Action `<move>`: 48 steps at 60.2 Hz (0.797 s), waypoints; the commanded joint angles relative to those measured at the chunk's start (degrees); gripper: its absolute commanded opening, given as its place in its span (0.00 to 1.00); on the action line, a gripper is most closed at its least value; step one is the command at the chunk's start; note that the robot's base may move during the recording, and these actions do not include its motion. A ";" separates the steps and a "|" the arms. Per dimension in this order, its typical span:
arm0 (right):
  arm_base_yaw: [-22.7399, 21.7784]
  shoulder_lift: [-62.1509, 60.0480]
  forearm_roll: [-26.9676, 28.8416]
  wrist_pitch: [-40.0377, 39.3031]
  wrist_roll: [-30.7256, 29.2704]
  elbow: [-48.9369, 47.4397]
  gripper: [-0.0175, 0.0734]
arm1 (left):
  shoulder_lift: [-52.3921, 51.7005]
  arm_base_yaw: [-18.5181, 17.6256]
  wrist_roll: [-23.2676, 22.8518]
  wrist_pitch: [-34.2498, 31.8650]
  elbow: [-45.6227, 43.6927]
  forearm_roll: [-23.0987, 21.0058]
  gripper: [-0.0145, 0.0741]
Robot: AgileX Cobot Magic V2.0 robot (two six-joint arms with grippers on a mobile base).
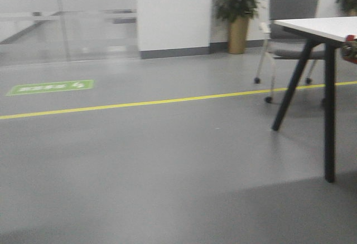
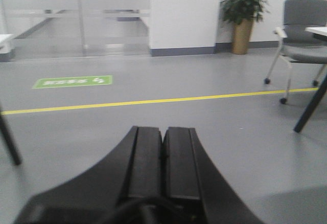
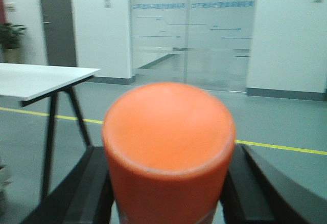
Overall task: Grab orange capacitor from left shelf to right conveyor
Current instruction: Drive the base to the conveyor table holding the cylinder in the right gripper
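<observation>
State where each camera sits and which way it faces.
Front view: low on the robot, facing across floor to the yellow line, green floor sign, potted plant and chair; no robot part shows.
Left wrist view: behind the left gripper, shut and empty, facing that same floor.
Right wrist view: behind the right gripper, shut on the orange capacitor, facing a glass partition.
Shared: front and left wrist both show line, sign, plant, chair.
</observation>
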 commanded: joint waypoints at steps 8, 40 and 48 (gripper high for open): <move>0.00 1.18 -0.90 -5.54 -0.45 -1.47 0.25 | -0.68 -0.23 0.00 -4.50 -0.33 -0.34 0.05; 0.00 1.18 -0.90 -5.54 -0.45 -1.47 0.25 | -0.68 -0.23 0.00 -4.50 -0.33 -0.34 0.05; 0.00 1.18 -0.90 -5.54 -0.45 -1.47 0.25 | -0.68 -0.23 0.00 -4.50 -0.33 -0.34 0.05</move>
